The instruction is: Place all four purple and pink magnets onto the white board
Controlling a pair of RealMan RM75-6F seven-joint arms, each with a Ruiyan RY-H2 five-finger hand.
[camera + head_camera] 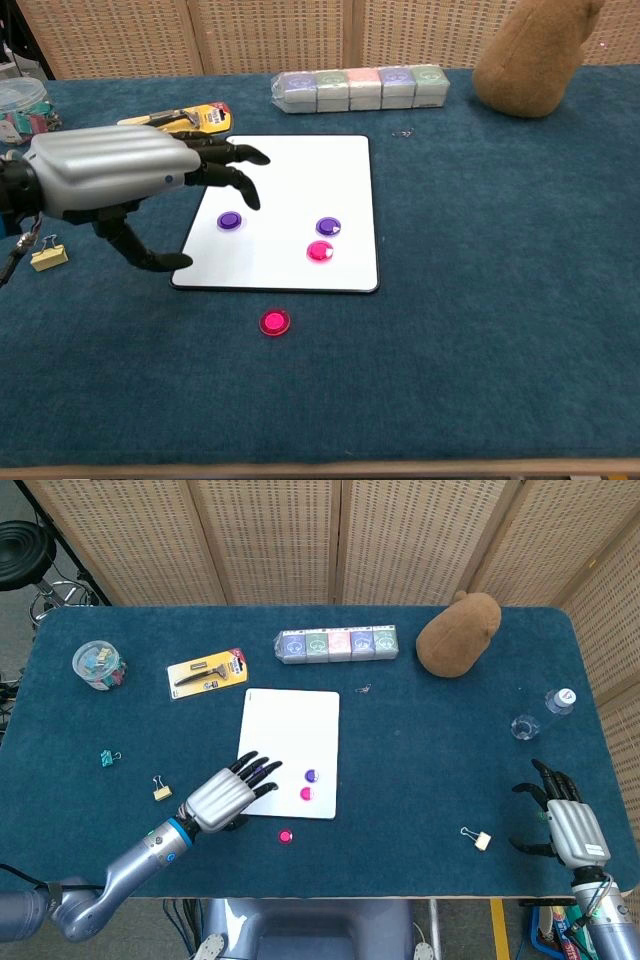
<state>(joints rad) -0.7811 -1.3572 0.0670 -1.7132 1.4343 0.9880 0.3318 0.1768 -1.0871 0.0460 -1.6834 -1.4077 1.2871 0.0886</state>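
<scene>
White board [290, 170] flat on blue desk [480, 300]. Three magnets on it: purple magnet [230, 221] under the left hand [110, 180], second purple magnet [328, 227], pink magnet [320, 251] just below that. Last pink magnet [274, 322] on desk, just off board's near edge. Left hand fingers [235, 155] spread, grasping nothing. Right hand [570, 820] at desk's right edge, fingers released.

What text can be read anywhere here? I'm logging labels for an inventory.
None can be read.
Yellow knife card: print too small to read.
Row of boxes: round lid marks, blurred.
Jar: no legible label.
Bottle: nothing legible.
Board, magnets and left hand: no text shows.
</scene>
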